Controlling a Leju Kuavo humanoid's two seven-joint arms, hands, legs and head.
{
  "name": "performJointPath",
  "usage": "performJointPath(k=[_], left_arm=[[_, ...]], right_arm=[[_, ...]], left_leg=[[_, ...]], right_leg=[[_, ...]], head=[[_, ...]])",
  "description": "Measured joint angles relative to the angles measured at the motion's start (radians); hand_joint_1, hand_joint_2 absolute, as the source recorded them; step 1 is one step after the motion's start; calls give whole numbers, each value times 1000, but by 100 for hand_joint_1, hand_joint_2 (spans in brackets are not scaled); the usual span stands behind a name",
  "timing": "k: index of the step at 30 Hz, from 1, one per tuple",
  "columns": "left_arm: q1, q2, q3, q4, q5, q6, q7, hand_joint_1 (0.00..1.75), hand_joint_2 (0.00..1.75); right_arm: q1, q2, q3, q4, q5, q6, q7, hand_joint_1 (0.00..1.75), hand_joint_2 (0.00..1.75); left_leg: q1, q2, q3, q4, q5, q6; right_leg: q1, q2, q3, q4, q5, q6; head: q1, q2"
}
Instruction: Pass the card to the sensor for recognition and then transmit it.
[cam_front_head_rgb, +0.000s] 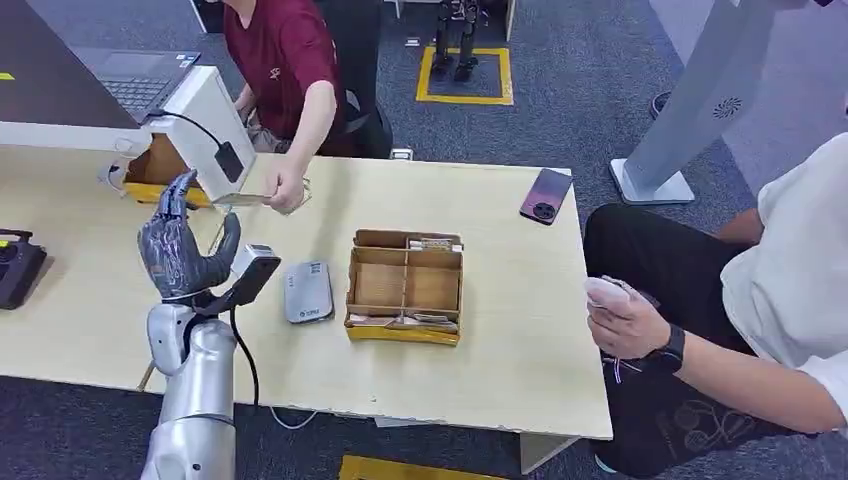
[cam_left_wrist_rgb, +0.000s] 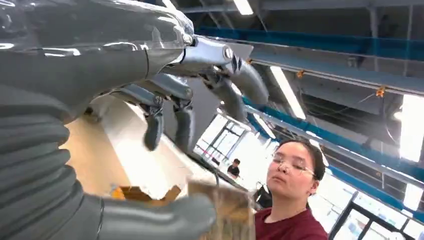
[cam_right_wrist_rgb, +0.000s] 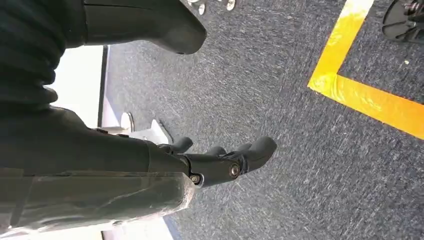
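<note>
My left hand (cam_front_head_rgb: 182, 245) is raised above the table's left part with its fingers spread and nothing in it; the left wrist view shows the same hand (cam_left_wrist_rgb: 150, 85) with the fingers apart. Just beyond its fingertips a person in a red shirt (cam_front_head_rgb: 285, 50) holds a pale card (cam_front_head_rgb: 240, 199) flat above the table, pinched in one hand (cam_front_head_rgb: 286, 186). The grey sensor pad (cam_front_head_rgb: 308, 292) lies on the table to the right of my hand. My right hand (cam_right_wrist_rgb: 220, 160) hangs over the grey carpet, fingers loosely extended and empty.
A compartmented cardboard box (cam_front_head_rgb: 405, 285) sits mid-table, a phone (cam_front_head_rgb: 546, 195) at the far right corner. A white device with a cable (cam_front_head_rgb: 205, 120) and a laptop (cam_front_head_rgb: 135, 80) stand at the back left, a black unit (cam_front_head_rgb: 15, 265) at the left edge. A seated person (cam_front_head_rgb: 720, 320) is at the right.
</note>
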Motion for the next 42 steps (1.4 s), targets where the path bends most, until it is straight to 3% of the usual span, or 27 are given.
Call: performJointPath(k=[6,12,14,15,17,18,19,21,23,26,33,35,39,42], left_arm=[[-14,-5,2,41,63,0,2,0,175],[-42,-6,2,162,239,-3,2,0,175],[-61,-4,-13,221,401,-77,25,0,175],[-58,-2,-45,240,506,-151,55,0,175],[-16,8,-133,233,590,-268,74,0,175],[36,25,-225,192,637,-357,89,0,175],[81,37,-302,143,669,-402,92,0,175],[180,70,-437,39,687,-433,97,0,175],[268,114,-566,-52,688,-436,109,0,175],[339,154,-686,-132,697,-431,117,0,175],[378,203,-785,-201,709,-430,119,0,175],[391,212,-805,-214,661,-421,107,0,175],[431,232,-908,-227,391,-258,127,0,175],[431,247,-982,-222,331,-180,154,0,175]], right_arm=[[0,0,0,0,0,-1,0,0,175],[-1,0,0,0,-4,-3,5,0,175],[-1,0,-2,0,-21,-8,5,0,175],[-1,0,-8,0,-32,-12,5,0,175],[0,0,-20,0,-51,-18,5,0,175],[1,0,-29,0,-64,-19,5,0,175],[2,0,-37,0,-73,-20,7,0,175],[5,0,-52,0,-84,-21,12,0,175],[8,0,-68,0,-90,-24,13,0,175],[8,0,-77,0,-90,-28,14,0,175],[8,0,-94,0,-90,-30,14,0,175],[8,0,-97,0,-92,-33,14,0,175],[7,0,-101,0,-93,-36,25,0,175],[7,0,-104,0,-90,-37,27,0,175]], left_leg=[[0,0,0,0,0,0],[0,0,0,0,0,0],[0,0,0,0,0,0],[0,0,0,0,0,0],[0,0,-1,0,0,0],[0,1,-1,0,0,0],[0,2,-1,0,0,0],[0,3,-1,0,-2,0],[0,2,-2,0,-3,0],[0,1,-4,0,-3,0],[0,1,-4,0,-1,-1],[0,1,-3,0,-1,-1],[0,0,-4,0,-1,-1],[0,0,-4,0,-1,-1]], right_leg=[[0,0,0,0,0,0],[0,0,-1,0,0,0],[0,0,-1,0,0,0],[0,0,0,0,0,0],[0,0,0,0,0,0],[0,1,0,0,0,0],[0,2,-1,0,0,0],[0,3,-2,0,0,0],[0,2,-3,-1,-2,1],[0,1,-4,-1,-2,1],[0,1,-4,0,-1,0],[0,1,-4,0,-1,0],[0,0,-4,0,-1,0],[0,0,-5,0,-1,0]], head=[[0,0],[0,0],[0,0],[0,0],[0,0],[0,0],[0,0],[0,0],[0,0],[0,0],[0,0],[0,0],[0,0],[0,0]])
